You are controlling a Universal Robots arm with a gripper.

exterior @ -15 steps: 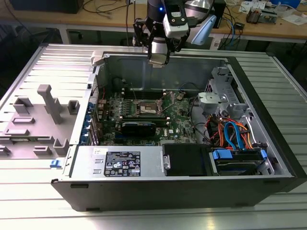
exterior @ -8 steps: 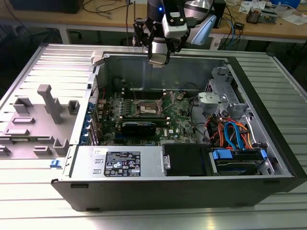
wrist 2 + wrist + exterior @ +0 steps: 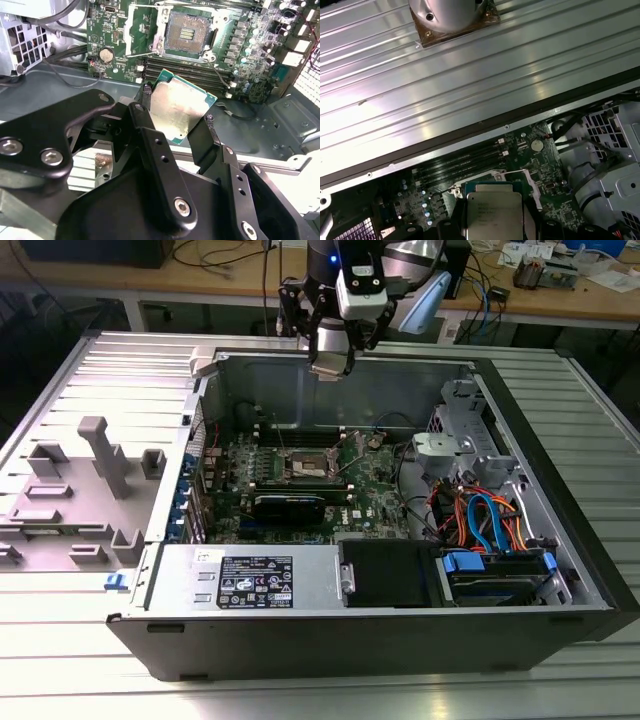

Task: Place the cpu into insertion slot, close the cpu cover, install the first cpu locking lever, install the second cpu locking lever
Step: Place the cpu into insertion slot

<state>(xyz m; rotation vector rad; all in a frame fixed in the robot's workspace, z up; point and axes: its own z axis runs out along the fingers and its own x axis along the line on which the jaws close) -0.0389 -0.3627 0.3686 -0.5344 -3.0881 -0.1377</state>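
cpu [image 3: 182,112] off the board, insertion slot [image 3: 186,34] bare
cpu: silver-grey top, green edge, tilted, pinched on two sides by the gripper [image 3: 177,105], well apart from the slot. Slot's dark centre is exposed; cpu cover [image 3: 128,35] is flipped open beside it.

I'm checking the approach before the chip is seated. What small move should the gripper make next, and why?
Probably ease down toward the slot, keeping the chip centred over it. The gripper is shut on the cpu, which hangs above the board, well apart from the slot. The slot's centre lies bare, with nothing in it.
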